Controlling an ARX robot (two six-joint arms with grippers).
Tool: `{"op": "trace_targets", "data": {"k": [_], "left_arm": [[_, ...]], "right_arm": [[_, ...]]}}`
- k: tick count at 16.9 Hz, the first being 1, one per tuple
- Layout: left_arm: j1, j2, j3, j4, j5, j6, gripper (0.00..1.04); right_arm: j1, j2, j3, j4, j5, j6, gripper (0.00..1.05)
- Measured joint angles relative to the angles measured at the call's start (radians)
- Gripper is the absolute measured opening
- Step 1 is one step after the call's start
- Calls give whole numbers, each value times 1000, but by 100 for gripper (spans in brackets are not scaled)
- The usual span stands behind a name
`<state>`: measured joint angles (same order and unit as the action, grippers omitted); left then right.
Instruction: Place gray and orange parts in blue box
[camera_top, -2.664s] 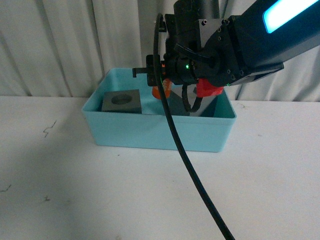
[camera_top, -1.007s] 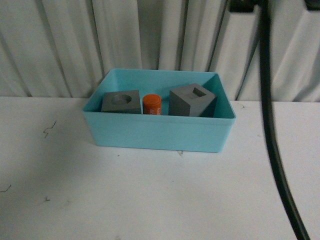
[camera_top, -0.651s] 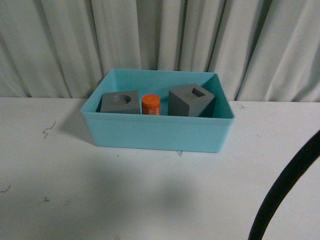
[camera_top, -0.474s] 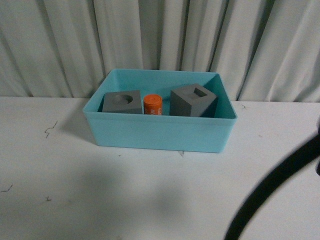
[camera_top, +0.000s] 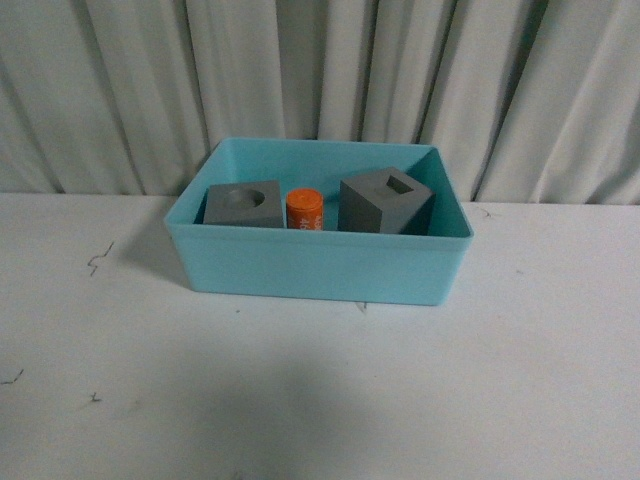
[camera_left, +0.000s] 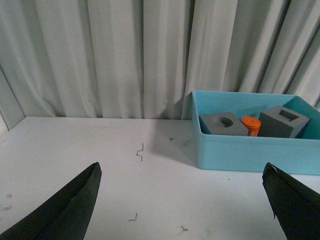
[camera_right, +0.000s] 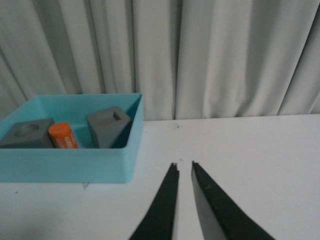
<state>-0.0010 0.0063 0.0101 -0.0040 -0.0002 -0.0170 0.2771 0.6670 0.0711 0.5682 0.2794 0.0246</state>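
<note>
Front view: neither of my arms shows; I see only the table, the curtain and the tub with its contents.
Left gripper: in my left wrist view my two dark fingers stand far apart at the frame's lower corners, spread wide, with nothing between them and nothing touching them.
Right gripper: in my right wrist view my two dark fingertips sit almost together with a thin slit between them, pinching nothing; they hang over bare table, apart from the tub.
Blue box: the light turquoise rectangular plastic tub rests on the white tabletop just in front of the pale pleated curtain.
Gray part, round recess: the matte gray cube with a round recess in its top lies inside the tub at its left end.
Orange part: the small orange cylinder with white print stands inside the tub just right of that cube, between the two gray pieces; the print is too small for me to read.
Gray part, square recess: the matte gray cube with a square recess in its top sits inside the tub toward its right end, turned corner-on toward me.
Table marks: a few small dark scratches lie on the tabletop left of the tub.
</note>
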Motion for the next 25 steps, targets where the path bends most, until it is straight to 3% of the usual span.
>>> {"op": "trace_targets", "data": {"k": [1, 3, 4, 7, 8, 12, 13, 15, 16, 17, 24, 25], "left_arm": [[0, 0, 0, 0, 0, 0, 98], [0, 0, 0, 0, 0, 0, 98], [0, 0, 0, 0, 0, 0, 98], [0, 0, 0, 0, 0, 0, 98], [0, 0, 0, 0, 0, 0, 98], [0, 0, 0, 0, -1, 0, 98], [0, 0, 0, 0, 0, 0, 98], [0, 0, 0, 1, 0, 0, 98], [0, 0, 0, 1, 0, 0, 98], [0, 0, 0, 1, 0, 0, 98], [0, 0, 0, 1, 0, 0, 98], [0, 0, 0, 1, 0, 0, 98]], "right_arm": [[-32, -43, -13, -26, -28, -5, 2], [-98, -153, -24, -96, -96, -17, 2], [-117, -159, -52, -48, -116, -18, 2], [-183, -267, -60, -161, -196, -19, 2], [-268, -301, -60, -198, -261, -19, 2], [-277, -403, -60, -298, -277, -19, 2], [-277, -662, -55, -558, -277, -19, 2], [-277, -664, -59, -571, -278, -20, 2], [-277, -664, -59, -572, -278, -22, 8], [-277, -664, -59, -572, -278, -22, 21], [-277, -664, -59, -572, -278, -22, 44], [-277, -664, -59, -572, -278, -22, 52]]}}
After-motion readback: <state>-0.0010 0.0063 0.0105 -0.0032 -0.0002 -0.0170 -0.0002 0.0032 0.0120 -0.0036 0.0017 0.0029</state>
